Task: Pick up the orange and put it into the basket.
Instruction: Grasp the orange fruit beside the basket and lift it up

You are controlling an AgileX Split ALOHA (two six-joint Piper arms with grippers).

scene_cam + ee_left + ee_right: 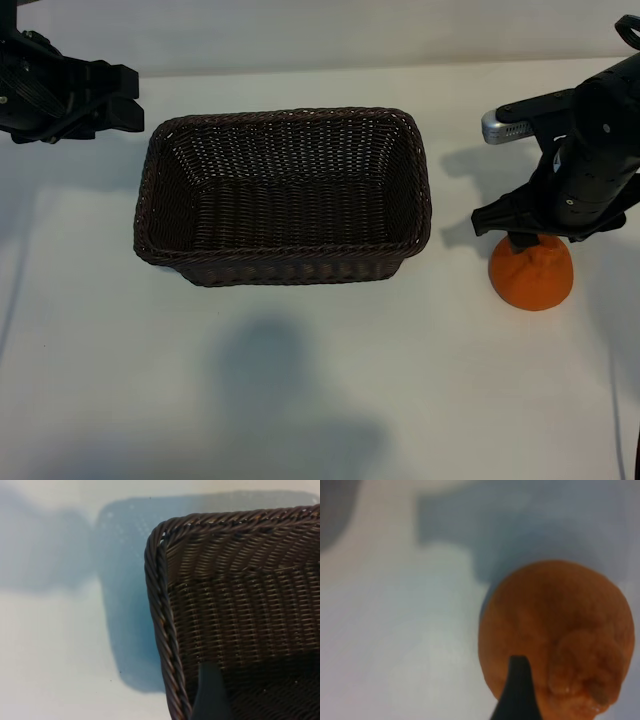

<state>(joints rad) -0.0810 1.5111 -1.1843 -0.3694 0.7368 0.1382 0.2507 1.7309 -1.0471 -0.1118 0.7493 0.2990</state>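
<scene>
The orange [531, 273] sits on the white table at the right, its puckered stem end up. It fills much of the right wrist view as the orange [555, 625]. My right gripper [524, 238] hangs directly over the fruit's top, open and holding nothing. One dark finger [519, 692] shows in front of the fruit; the other is out of frame. The dark brown wicker basket [283, 252] stands empty in the middle of the table. My left gripper [118, 98] is parked open at the back left, beside the basket's corner [160, 545], with one finger [210, 695] showing.
The white table [300, 380] runs bare in front of the basket and between the basket and the orange. Shadows of the arms fall on it. The right arm's body [590, 140] rises behind the orange.
</scene>
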